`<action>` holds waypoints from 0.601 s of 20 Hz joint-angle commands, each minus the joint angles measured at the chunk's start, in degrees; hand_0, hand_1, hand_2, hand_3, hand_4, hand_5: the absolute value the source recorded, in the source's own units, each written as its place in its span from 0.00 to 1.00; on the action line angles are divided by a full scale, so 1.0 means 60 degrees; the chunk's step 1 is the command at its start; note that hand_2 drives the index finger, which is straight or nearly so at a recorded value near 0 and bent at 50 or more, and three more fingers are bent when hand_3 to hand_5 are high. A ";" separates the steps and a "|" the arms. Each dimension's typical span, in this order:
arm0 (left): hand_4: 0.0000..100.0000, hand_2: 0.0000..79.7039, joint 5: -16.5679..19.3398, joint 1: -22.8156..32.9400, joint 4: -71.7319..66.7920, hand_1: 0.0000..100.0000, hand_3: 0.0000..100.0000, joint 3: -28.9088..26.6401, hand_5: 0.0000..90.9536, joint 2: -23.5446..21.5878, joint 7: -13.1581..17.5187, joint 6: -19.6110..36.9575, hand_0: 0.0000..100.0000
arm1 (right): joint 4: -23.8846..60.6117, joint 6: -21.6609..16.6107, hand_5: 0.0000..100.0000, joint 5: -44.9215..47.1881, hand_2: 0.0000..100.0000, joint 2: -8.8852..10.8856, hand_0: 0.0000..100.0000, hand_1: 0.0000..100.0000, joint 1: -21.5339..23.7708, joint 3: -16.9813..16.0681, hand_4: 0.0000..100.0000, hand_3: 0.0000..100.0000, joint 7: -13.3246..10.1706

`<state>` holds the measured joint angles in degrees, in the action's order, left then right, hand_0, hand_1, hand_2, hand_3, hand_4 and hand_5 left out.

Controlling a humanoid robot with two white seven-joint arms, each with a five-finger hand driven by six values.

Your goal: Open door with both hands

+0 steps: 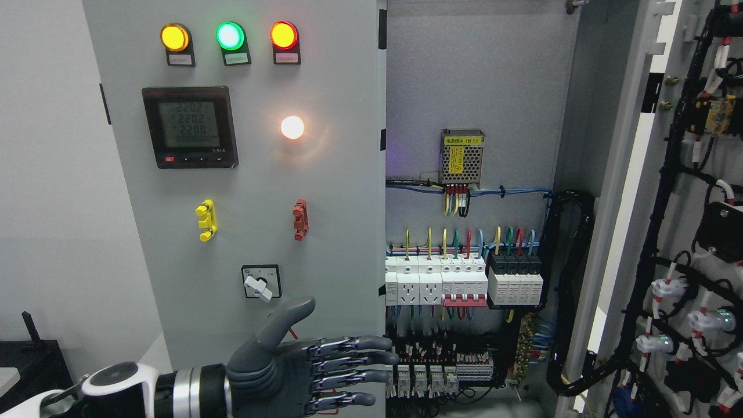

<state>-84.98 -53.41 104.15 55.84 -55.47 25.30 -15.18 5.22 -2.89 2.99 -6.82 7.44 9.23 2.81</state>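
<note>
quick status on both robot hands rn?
Left robot hand: open, fingers extended near the edge of the grey metal cabinet door, holding nothing.
Right robot hand: not in view.

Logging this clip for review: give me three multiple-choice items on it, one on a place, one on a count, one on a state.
1. Where is the left hand?
A. at the left door's lower right edge
B. on the meter
C. inside the right door

2. How many round lamps top the left door?
A. two
B. three
C. five

3. The right door is:
A. shut
B. swung open
C. missing

Answers: 1 A, fingers reach the door edge; 2 B, yellow, green, red lamps; 3 B, its inner wiring faces the camera.
</note>
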 commanded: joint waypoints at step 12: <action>0.03 0.00 0.2810 0.8356 -0.2048 0.00 0.00 -0.4604 0.00 -0.2094 0.0222 0.0083 0.00 | -0.0005 0.0013 0.00 0.0000 0.00 -0.0005 0.11 0.00 -0.0009 0.0000 0.00 0.00 0.0000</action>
<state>-72.60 -17.48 100.75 40.69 -64.89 26.60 -14.75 5.22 -2.80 2.99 -6.81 7.43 9.23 2.80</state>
